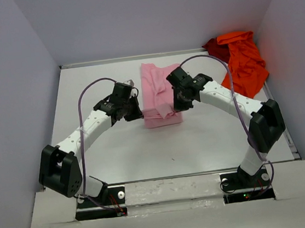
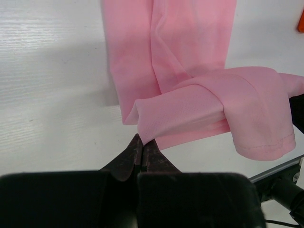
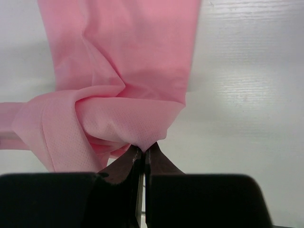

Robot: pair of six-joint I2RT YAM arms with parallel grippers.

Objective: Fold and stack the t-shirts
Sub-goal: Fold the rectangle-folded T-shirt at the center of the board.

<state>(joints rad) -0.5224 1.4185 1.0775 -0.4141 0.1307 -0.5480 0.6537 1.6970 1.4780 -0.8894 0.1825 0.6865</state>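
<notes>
Left gripper (image 2: pixel 141 143): I read its fingers as pressed together on a corner of the pink t-shirt (image 2: pixel 190 42), where a folded-over flap comes to a point right at the tips. From that corner the flap runs to the right across the garment and ends in a hemmed edge that hangs over the white table (image 2: pixel 52 95). Right gripper (image 3: pixel 144 150): fingers together as well, clamped on a bunched corner of the same shirt, with the cloth gathered into a twisted knot of folds just above the tips. Beyond each pinch the rest of the shirt lies flat as a long strip stretching away from the camera. From the overhead view I see the two grippers facing each other across the near end of the pink shirt, left on its left side and right on its right, with the shirt lying mid-table, slightly toward the back. Well apart from it, in the far right corner against the wall, an orange t-shirt (image 1: pixel 244 62) sits crumpled; a darker red patch at its left edge may be a separate garment, but I cannot tell from here.
</notes>
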